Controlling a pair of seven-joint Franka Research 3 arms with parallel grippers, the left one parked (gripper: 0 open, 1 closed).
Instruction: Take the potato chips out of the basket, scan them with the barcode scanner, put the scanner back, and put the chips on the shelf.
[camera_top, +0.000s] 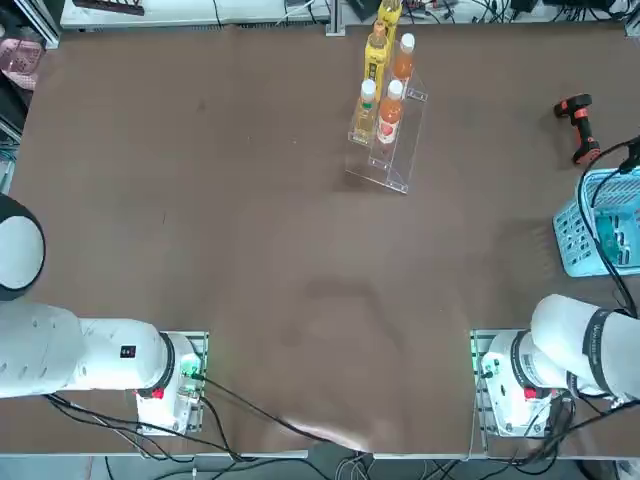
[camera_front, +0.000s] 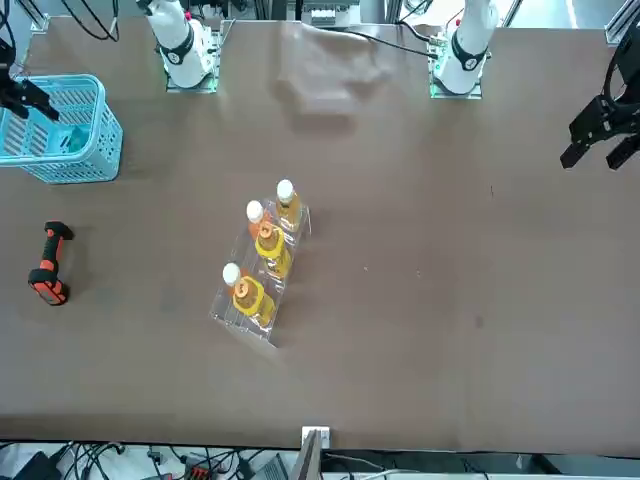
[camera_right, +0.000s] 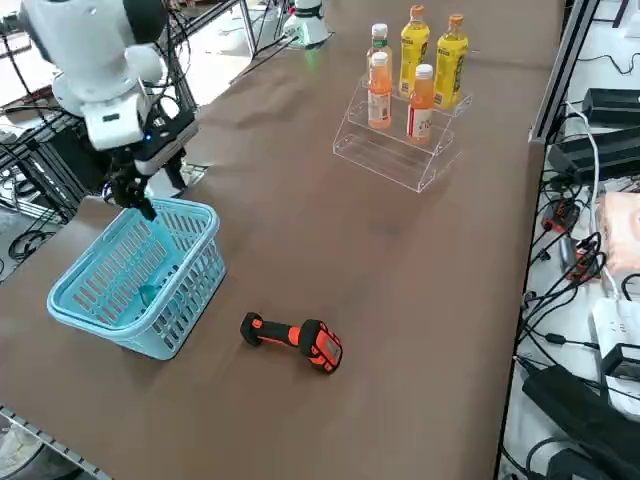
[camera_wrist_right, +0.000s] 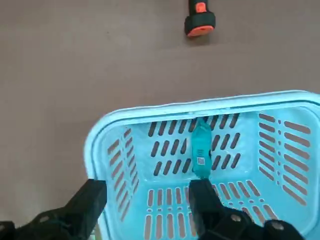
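Teal potato chips (camera_wrist_right: 201, 151) lie flat inside the basket (camera_wrist_right: 107, 135). Right end effector (camera_wrist_right: 147, 200) hovers above, fingers spread, positioned for a top-down grasp.

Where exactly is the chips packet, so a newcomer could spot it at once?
Find the light blue lattice basket at the table's edge on the robot's right, near the black-and-orange scanner. The open right claw hovers over its rim. Lying on the basket floor is the chips packet: slim, teal-blue, with a small white barcode label, the only item inside.
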